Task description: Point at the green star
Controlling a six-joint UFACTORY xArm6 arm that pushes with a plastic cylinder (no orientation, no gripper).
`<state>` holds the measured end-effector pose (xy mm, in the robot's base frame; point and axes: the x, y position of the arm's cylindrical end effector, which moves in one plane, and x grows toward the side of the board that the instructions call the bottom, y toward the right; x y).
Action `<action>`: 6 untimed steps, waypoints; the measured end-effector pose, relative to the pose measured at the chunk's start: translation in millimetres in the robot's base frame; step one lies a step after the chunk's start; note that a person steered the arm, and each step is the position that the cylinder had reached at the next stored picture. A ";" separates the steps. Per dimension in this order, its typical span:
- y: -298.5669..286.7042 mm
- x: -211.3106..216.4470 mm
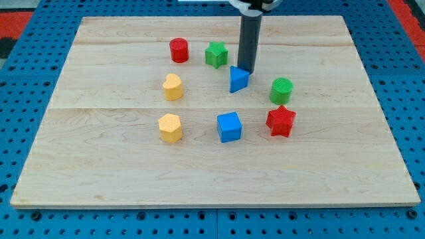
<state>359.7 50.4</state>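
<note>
Sitting near the board's top centre, the green star (216,54) has the red cylinder (178,50) to the view's left. My tip (245,70) is just to the star's lower right, touching or nearly touching the blue triangle (238,79) — so pointing looks close but not done. No fingers here, just a bare rod — its top is cut off by the frame edge.

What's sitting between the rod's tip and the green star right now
Nothing. In the camera view, my tip rests at the blue triangle, and only bare wood separates it from the green star up to its left.
</note>
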 end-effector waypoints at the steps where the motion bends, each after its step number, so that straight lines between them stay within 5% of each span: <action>1: -17.6 21.5; 2: -9.8 22.1; 4: 63.6 -83.1; 6: -27.9 -141.7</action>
